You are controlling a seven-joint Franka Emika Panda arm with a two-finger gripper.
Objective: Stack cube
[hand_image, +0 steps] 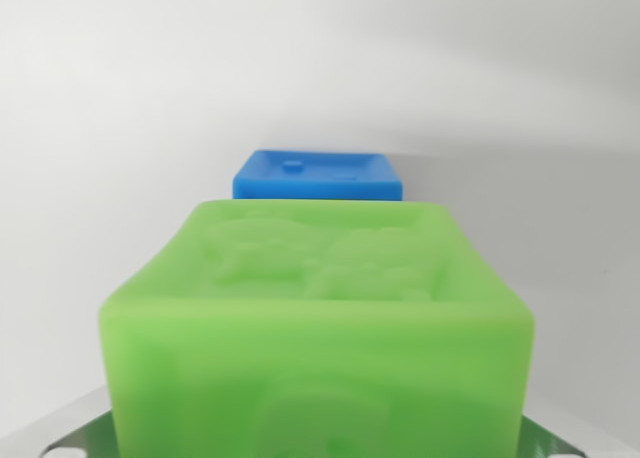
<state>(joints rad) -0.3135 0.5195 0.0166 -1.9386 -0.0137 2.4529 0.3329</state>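
Observation:
A green cube [318,318] with a raised relief on its top face fills the lower half of the wrist view, very close to the camera. It sits between the fingers of my gripper [318,440], which is shut on it. Only slivers of metal fingers [72,433] show at the bottom corners. Beyond the green cube, a smaller-looking blue cube [318,176] rests on the white surface, centred just above the green cube's far edge. The blue cube's lower part is hidden behind the green one.
A plain white surface [110,128] and white backdrop surround both cubes.

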